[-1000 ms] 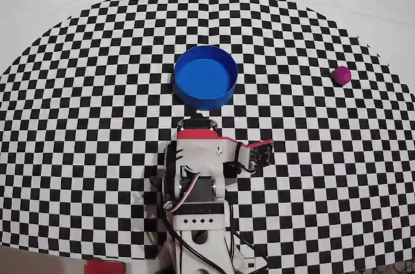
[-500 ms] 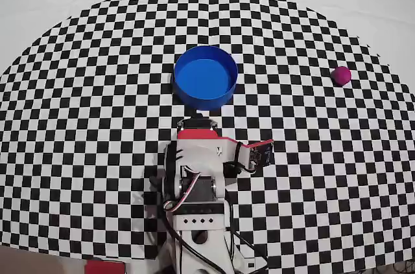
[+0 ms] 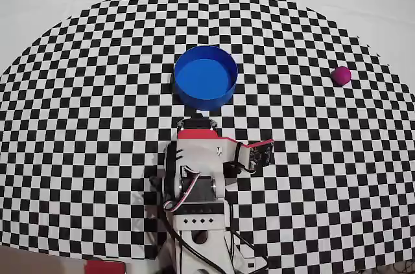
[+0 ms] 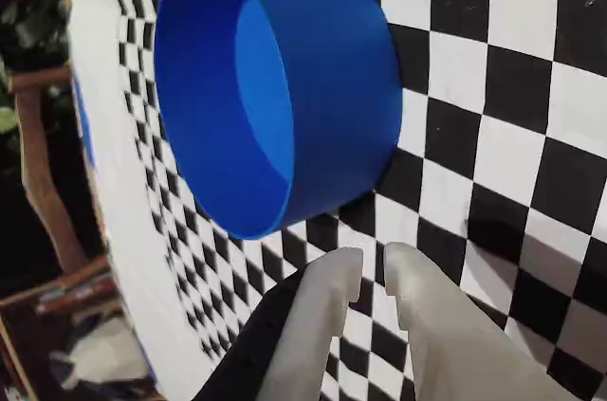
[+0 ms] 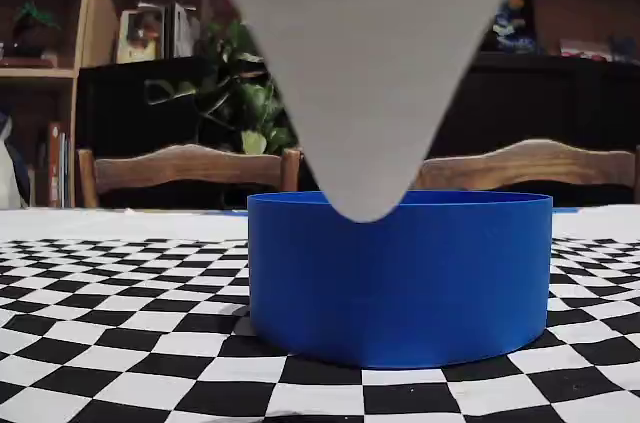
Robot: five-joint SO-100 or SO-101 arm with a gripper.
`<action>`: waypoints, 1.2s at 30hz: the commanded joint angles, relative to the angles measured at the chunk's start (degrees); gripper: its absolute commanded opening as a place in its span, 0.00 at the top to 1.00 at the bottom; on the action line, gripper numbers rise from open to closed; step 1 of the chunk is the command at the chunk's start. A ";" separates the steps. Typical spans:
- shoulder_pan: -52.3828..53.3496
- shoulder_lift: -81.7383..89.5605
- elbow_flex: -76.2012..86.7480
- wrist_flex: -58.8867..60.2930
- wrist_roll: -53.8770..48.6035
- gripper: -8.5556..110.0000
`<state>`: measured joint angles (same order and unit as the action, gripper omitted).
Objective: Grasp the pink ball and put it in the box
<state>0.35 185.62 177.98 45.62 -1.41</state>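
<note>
No readable text, labels, brands or numbers anywhere; book spines on the shelf (image 5: 150, 31) at upper left of the fixed view too blurred to read.

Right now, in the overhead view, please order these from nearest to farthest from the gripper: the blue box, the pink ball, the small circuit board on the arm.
1. The blue box: just above the gripper, the nearest.
2. The circuit board: on the arm, below and right of the gripper.
3. The pink ball: far to the right, near the edge of the checkered mat, clearly the farthest.
</note>
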 commanded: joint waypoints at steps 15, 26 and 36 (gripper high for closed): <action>0.00 -2.99 0.44 -21.88 0.26 0.93; -0.26 -4.83 0.44 -38.32 0.26 0.93; 0.09 -4.83 0.44 -39.90 -10.72 0.93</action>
<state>0.35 181.05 177.98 6.42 -6.42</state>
